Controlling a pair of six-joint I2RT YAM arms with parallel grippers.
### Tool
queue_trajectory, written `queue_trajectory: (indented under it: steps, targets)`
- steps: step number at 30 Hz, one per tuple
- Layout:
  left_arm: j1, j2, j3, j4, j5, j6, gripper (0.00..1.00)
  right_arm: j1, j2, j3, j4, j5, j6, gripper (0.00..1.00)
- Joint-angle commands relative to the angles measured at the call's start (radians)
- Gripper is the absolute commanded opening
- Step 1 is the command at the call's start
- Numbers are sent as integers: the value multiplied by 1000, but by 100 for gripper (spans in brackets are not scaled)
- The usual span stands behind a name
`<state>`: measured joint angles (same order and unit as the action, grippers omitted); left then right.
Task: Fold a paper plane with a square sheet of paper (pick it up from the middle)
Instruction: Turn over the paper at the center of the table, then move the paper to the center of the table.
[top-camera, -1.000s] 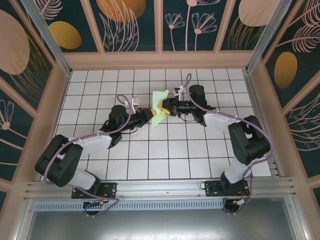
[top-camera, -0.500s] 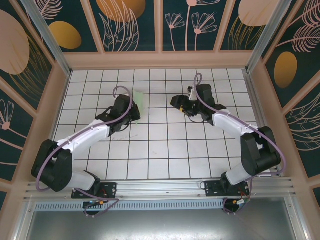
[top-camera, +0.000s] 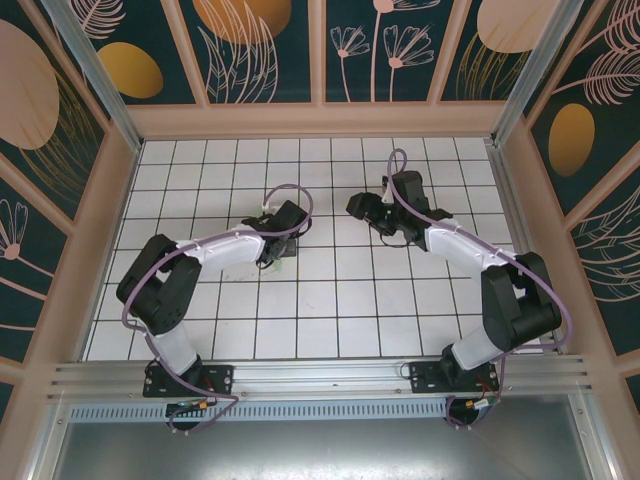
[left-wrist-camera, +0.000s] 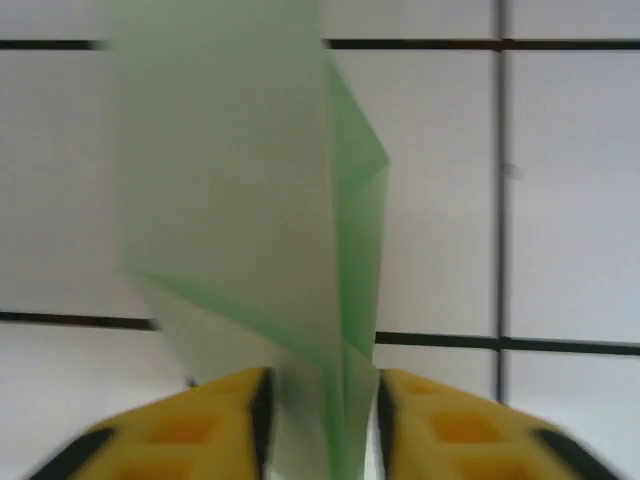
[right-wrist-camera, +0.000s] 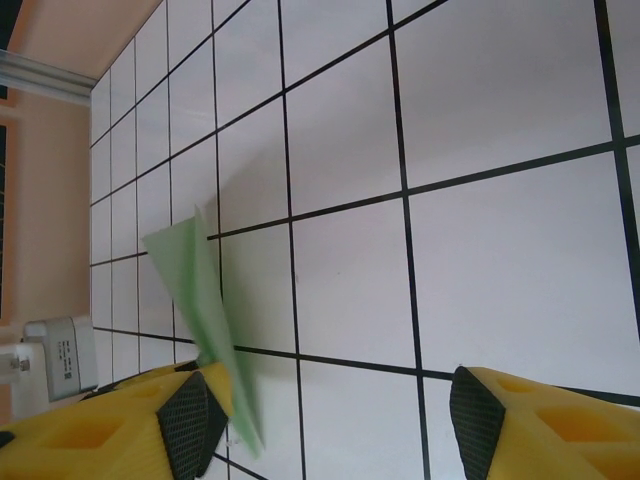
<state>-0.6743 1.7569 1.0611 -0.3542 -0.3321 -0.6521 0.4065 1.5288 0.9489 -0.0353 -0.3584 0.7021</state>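
Plenty of bare tile floor (top-camera: 330, 300) in the lower middle of the top view, so a gripper had an easy lane there. The left arm (top-camera: 215, 248) lay slanted across left-centre and the right arm (top-camera: 460, 245) curved down the right side, blocking both of those paths. A bare strip of tiles sat between the two arm tips at centre. The back rows were free up to the wall (top-camera: 320, 120).

In the left wrist view, the folded green paper (left-wrist-camera: 240, 200) stood up in the slot of the left gripper (left-wrist-camera: 322, 400), filling it. The right gripper (right-wrist-camera: 335, 410) was spread wide over bare tile, paper just by its lower-left finger.
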Motion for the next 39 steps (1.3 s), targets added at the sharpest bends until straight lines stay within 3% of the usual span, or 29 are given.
queue_trajectory:
  steps: [1, 8, 16, 28, 39]
  targets:
    - [8, -37, -32, 155, 178, 17, 52, 4, 28, -9, -13, 4, 27, 67]
    - [112, -193, -169, 239, 266, -31, 70, 109, 122, 26, 24, 10, 31, 62]
    - [207, -371, -321, 266, 147, -122, 94, 337, 356, 232, 14, 46, 38, 30]
    - [301, -465, -430, 262, 116, -216, 98, 449, 580, 483, -70, 58, 45, 26]
    - [306, -466, -437, 267, 123, -224, 99, 434, 683, 596, -260, 168, -38, 26]
